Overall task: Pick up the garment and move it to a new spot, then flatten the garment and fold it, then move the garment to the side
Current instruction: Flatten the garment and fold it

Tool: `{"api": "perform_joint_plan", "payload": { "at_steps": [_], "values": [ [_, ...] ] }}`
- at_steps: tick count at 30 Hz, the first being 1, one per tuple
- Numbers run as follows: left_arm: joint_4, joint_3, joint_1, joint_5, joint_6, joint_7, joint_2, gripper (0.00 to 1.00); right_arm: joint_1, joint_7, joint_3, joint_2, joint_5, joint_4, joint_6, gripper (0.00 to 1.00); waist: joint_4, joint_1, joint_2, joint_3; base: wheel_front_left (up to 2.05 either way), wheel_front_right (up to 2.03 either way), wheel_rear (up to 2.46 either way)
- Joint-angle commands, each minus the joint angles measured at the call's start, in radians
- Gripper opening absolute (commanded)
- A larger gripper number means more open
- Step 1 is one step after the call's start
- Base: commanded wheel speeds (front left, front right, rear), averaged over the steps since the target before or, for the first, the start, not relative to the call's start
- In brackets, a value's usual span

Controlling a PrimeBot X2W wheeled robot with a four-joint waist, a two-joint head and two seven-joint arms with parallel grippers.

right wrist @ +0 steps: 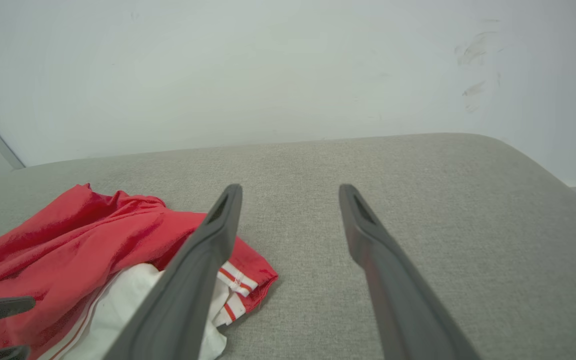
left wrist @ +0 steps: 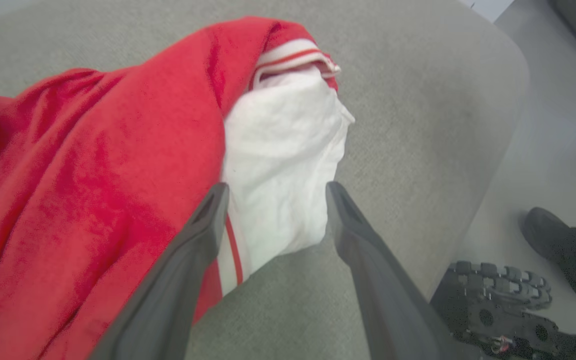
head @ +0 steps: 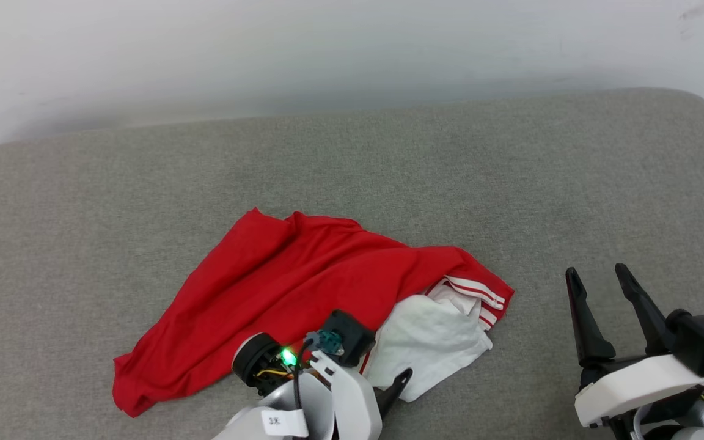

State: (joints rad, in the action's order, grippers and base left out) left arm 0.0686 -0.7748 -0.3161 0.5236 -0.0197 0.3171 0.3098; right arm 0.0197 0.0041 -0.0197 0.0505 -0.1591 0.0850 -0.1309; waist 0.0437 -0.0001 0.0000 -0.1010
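The garment (head: 303, 293), a red shirt with a white sleeve (head: 425, 342) and red-white striped trim, lies crumpled on the grey cushion (head: 388, 171). Its lettering and number are hidden. My left gripper (head: 392, 391) hangs over the near edge of the white sleeve. In the left wrist view this gripper (left wrist: 276, 192) is open, its fingers straddling the white sleeve (left wrist: 283, 165) without closing on it. My right gripper (head: 599, 281) stands open over bare cushion, to the right of the garment. Nothing sits between the right gripper (right wrist: 290, 192) fingers, and the garment (right wrist: 93, 235) lies to their left.
A pale wall (head: 352, 55) rises behind the cushion. The cushion's rounded right edge (left wrist: 498, 125) drops to the floor, where a person's dark shoe (left wrist: 563, 250) and a black part of the robot's base (left wrist: 498, 300) stand. Bare cushion lies right of and beyond the garment.
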Motion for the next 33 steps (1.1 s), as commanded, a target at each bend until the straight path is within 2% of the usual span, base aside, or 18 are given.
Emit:
{"api": "perform_joint_plan", "payload": {
  "at_steps": [1,7,16,18,20,26,33],
  "values": [
    [0.012,-0.011,-0.019,-0.003,-0.010,0.021,0.002,1.00,-0.016,-0.008,0.000,-0.001,-0.011,-0.003,0.000,1.00,0.015,0.0001,0.0000,-0.021,0.00,0.00,0.00],
    [0.082,-0.092,-0.075,-0.005,-0.061,0.155,-0.005,1.00,-0.041,-0.032,0.001,-0.001,-0.024,-0.021,0.000,1.00,0.044,0.0001,0.0000,-0.075,0.00,0.00,0.00],
    [0.218,-0.183,-0.119,0.003,-0.092,0.275,-0.009,1.00,-0.069,-0.054,0.011,-0.001,-0.032,-0.052,0.000,1.00,0.069,0.0001,0.0000,-0.109,0.00,0.00,0.00],
    [0.241,-0.197,-0.115,0.017,-0.096,0.296,-0.011,0.42,-0.074,-0.057,0.009,-0.001,-0.032,-0.056,0.000,1.00,0.072,0.0001,0.0000,-0.109,0.00,0.00,0.00],
    [0.253,-0.203,-0.120,0.018,-0.099,0.289,-0.009,0.00,-0.075,-0.059,0.008,-0.001,-0.033,-0.061,0.000,1.00,0.073,0.0001,0.0000,-0.108,0.00,0.00,0.00],
    [0.249,-0.176,-0.139,0.002,-0.082,0.216,-0.001,0.00,-0.065,-0.064,-0.006,-0.001,-0.035,-0.072,0.000,1.00,0.056,0.0001,0.0000,-0.089,0.00,0.00,0.00],
    [0.158,-0.093,-0.129,0.024,-0.024,0.118,0.035,0.00,-0.041,-0.061,-0.023,-0.001,-0.043,-0.078,0.000,1.00,0.000,0.0001,0.0000,-0.047,0.00,0.00,0.00]
  ]
}}
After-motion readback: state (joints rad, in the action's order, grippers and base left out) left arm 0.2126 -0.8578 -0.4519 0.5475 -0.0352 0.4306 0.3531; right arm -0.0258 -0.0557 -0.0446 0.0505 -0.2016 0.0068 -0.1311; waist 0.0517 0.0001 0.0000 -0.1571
